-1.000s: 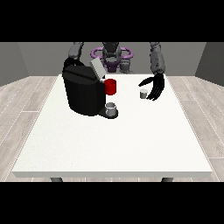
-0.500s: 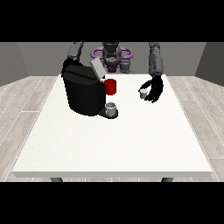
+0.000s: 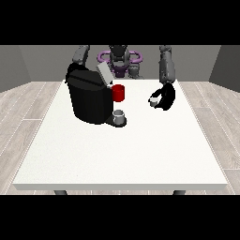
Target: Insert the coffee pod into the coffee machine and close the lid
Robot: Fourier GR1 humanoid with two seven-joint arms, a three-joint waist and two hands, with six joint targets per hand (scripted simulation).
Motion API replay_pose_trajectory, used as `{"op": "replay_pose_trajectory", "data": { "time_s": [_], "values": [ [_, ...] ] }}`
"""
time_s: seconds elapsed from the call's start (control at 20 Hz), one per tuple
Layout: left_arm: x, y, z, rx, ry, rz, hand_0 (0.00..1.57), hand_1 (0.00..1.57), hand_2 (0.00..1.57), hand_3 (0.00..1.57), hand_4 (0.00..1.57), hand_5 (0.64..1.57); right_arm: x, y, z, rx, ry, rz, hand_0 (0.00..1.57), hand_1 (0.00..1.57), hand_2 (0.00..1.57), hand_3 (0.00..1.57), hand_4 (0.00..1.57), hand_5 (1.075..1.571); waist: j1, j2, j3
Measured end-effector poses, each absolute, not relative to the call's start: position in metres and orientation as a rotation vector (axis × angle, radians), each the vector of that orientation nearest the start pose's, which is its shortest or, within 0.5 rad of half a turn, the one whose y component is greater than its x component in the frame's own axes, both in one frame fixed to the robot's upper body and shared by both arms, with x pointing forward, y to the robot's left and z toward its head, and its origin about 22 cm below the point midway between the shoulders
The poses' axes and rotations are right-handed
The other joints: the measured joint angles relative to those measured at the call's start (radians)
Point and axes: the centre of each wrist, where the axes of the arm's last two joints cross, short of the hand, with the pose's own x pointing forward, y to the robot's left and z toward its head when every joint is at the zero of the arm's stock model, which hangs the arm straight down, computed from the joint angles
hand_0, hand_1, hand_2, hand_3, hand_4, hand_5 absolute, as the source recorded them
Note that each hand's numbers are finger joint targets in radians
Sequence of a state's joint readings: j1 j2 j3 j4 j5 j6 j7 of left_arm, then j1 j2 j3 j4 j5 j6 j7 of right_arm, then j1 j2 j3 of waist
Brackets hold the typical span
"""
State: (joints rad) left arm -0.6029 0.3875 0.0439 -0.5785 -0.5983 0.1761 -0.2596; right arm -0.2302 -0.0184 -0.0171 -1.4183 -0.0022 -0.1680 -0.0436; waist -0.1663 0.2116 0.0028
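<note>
my hand at the view's right (image 3: pixel 166 97) curls round the coffee pod (image 3: pixel 153 100), right of the coffee machine (image 3: pixel 89 97); its lid (image 3: pixel 104 74) stands open. grasping step, i judge; next lift and carry left to the slot

Hand at the view's right (image 3: pixel 166 97) lowered over the table at mid-right, fingers curled, arm (image 3: pixel 166 68) hanging steeply from the far shoulder.
</note>
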Motion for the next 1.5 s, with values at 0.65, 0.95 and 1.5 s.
{"op": "replay_pose_trajectory", "data": {
  "time_s": [0.65,0.95,1.5],
  "values": [
    [0.394,0.303,0.024,0.631,-1.461,-0.907,1.29,1.29,1.36,1.34,0.56,1.571,0.292,-0.23,-0.008,-0.105,-1.569,-0.102,0.0,0.0,0.0,0.0,0.47,1.571,0.039,-0.09,-0.0024],
    [0.414,0.29,0.066,0.584,-1.519,-0.951,1.25,1.25,1.33,1.29,0.56,1.571,0.29,-0.229,-0.021,-0.111,-1.552,-0.088,0.0,0.0,0.0,0.0,0.49,1.571,0.041,-0.116,-0.0026],
    [0.439,0.28,0.137,0.619,-1.589,-0.928,1.07,1.07,1.22,1.23,0.52,1.571,0.304,-0.216,-0.002,-0.055,-1.601,-0.064,0.0,0.0,0.0,0.0,0.53,1.571,-0.017,-0.1,-0.0027]
  ]
}}
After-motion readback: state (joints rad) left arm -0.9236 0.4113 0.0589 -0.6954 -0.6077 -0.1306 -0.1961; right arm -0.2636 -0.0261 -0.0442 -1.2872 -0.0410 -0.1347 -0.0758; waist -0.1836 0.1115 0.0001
